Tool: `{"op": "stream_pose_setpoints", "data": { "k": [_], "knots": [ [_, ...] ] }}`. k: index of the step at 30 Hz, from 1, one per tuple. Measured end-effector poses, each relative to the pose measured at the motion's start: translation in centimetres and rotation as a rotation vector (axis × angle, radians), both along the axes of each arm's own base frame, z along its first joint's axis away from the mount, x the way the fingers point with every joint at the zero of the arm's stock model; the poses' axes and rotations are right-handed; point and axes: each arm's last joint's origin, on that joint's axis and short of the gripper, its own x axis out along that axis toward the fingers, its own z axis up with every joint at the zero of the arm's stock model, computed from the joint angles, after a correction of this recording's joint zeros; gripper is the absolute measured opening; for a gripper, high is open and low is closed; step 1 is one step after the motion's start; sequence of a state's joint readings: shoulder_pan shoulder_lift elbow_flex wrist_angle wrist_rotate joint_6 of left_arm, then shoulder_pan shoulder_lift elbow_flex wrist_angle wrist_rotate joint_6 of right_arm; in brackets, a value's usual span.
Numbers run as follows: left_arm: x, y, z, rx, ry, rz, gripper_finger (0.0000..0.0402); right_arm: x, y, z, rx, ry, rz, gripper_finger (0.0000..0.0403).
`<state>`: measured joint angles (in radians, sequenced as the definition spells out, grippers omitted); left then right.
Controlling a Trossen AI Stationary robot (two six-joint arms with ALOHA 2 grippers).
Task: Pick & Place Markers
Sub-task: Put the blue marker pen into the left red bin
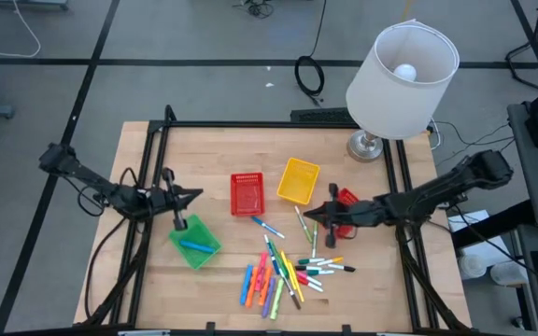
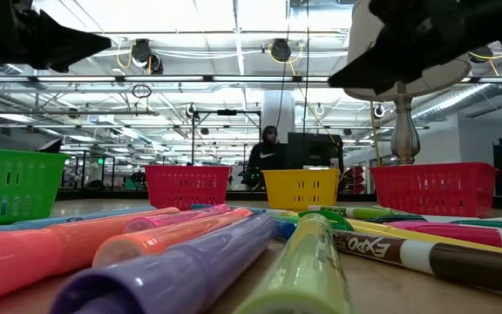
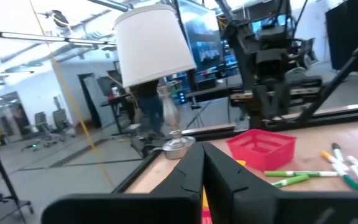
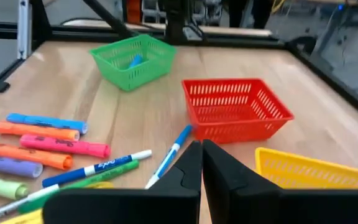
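Wooden table (image 1: pixel 213 140) carries the markers (image 1: pixel 283 271), most of them scattered in a loose heap on the near side of the right gripper (image 1: pixel 312 217), below and slightly left of its tips. That right gripper hangs above the table with its fingers (image 4: pixel 188 168) pressed together, holding nothing. Just beyond it sit a red basket (image 1: pixel 247 193) and a yellow basket (image 1: pixel 298 180), with a second red basket (image 1: pixel 346 199) under its arm. A blue marker (image 4: pixel 170 152) lies just ahead of its tips, pointing toward the red basket. The left gripper (image 1: pixel 194 195) hovers over the table's left part, also pinched closed and empty; directly beneath it stands a green basket (image 1: pixel 194 242) with one blue marker (image 1: pixel 194 245) inside. A white lamp (image 1: pixel 402 70) stands behind the right arm
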<state>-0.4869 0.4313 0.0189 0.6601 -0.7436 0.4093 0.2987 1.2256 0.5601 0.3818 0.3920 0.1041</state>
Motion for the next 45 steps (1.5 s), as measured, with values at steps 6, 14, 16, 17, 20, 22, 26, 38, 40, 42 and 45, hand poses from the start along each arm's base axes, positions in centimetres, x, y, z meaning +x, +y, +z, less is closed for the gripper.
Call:
{"op": "stream_pose_setpoints", "data": {
  "k": [6, 14, 16, 17, 20, 22, 26, 38, 40, 42, 45],
  "knots": [
    [0.1, 0.3, 0.0, -0.017, -0.004, 0.021, 0.0028, 3.5, 1.0, 0.1, 0.055, 0.191, -0.059, 0.0],
    [0.1, 0.3, 0.0, -0.113, -0.032, 0.008, 0.0044, 9.8, 2.7, -0.4, 0.073, 0.384, -0.124, 0.0],
    [0.1, 0.3, 0.0, -0.131, -0.035, 0.004, 0.004, 11.1, 2.9, -0.9, 0.06, 0.396, -0.118, 0.0],
    [0.1, 0.3, -0.1, -0.142, -0.037, 0.002, 0.0038, 11.7, 2.9, -1.3, 0.047, 0.412, -0.107, 0.0],
    [0.1, 0.3, -0.1, -0.175, -0.046, -0.005, 0.0031, 12.5, 2.7, -2.4, 0.003, 0.454, -0.084, 0.0001],
    [0.1, 0.3, -0.1, -0.189, -0.048, -0.01, 0.0026, 12.7, 2.7, -3.1, -0.004, 0.462, -0.083, 0.0006],
    [0.2, 0.2, -0.6, -0.17, 0.0, -0.007, 0.0015, 12.9, 2.8, -3.6, -0.004, 0.47, -0.084, 0.004],
    [0.3, 0.2, -0.9, -0.247, 0.009, -0.018, 0.0032, 12.7, 3.0, -4.2, 0.084, 0.46, -0.075, 0.0197],
    [0.3, 0.2, -0.9, -0.247, 0.009, -0.018, 0.004, 12.6, 2.8, -4.6, 0.097, 0.456, -0.087, 0.0207],
    [0.3, 0.2, -0.9, -0.247, 0.009, -0.018, 0.0046, 12.4, 2.6, -5.0, 0.109, 0.432, -0.088, 0.0211],
    [0.3, 0.2, -0.9, -0.247, 0.009, -0.018, 0.0048, 12.2, 2.6, -5.5, 0.104, 0.411, -0.081, 0.021]
  ]
}}
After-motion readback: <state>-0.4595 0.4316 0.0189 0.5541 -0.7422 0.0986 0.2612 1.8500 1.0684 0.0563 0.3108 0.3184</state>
